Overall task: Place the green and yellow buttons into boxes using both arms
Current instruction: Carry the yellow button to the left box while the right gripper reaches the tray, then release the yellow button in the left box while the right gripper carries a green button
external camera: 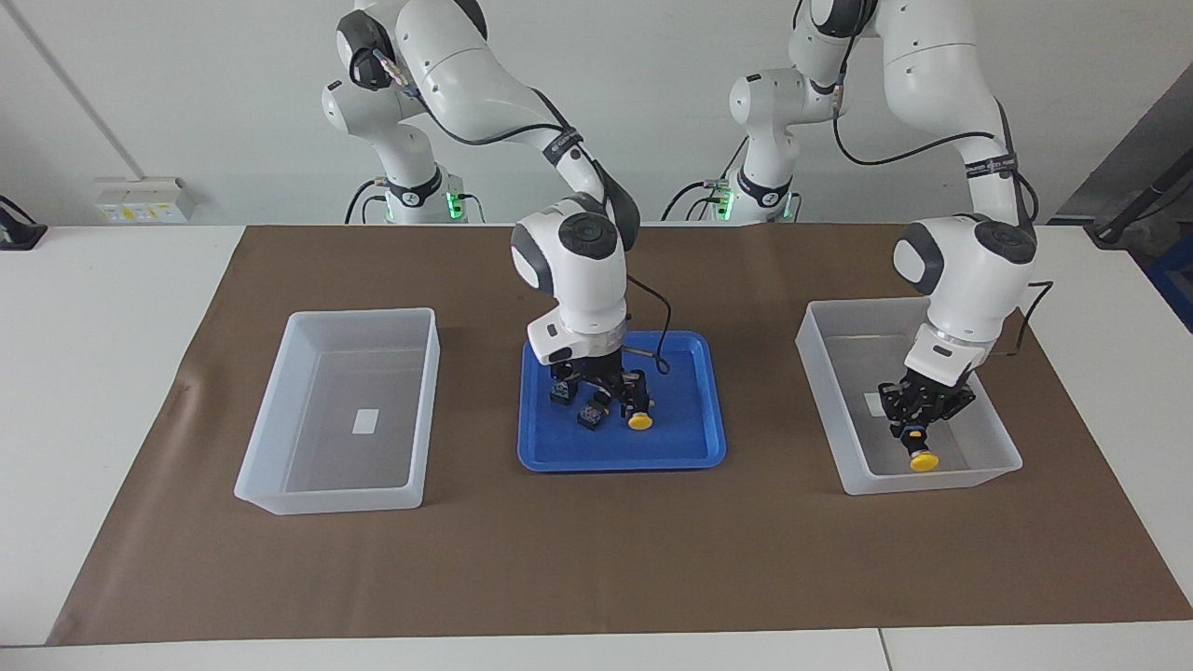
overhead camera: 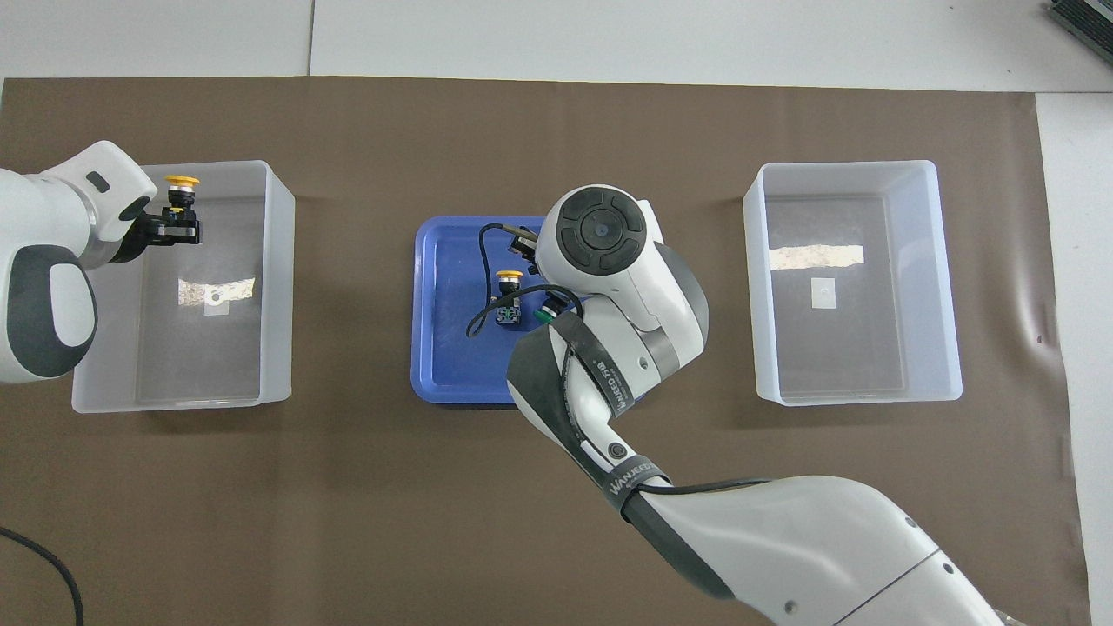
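1. Landmark: blue tray [external camera: 690, 452] at table centre, on the brown mat [external camera: 596, 559].
2. Left gripper [external camera: 915, 431]: inside the box [external camera: 1002, 438] at the left arm's end from the tray; jaws clamped on a yellow button [external camera: 923, 459], cap sideways, low over the box floor.
3. Right gripper [external camera: 610, 391]: down in the tray among three buttons; jaws wide open.
4. In the tray: second yellow button [external camera: 639, 419], two green buttons [external camera: 589, 415].
5. Second box [external camera: 270, 410]: at the right arm's end from the tray.
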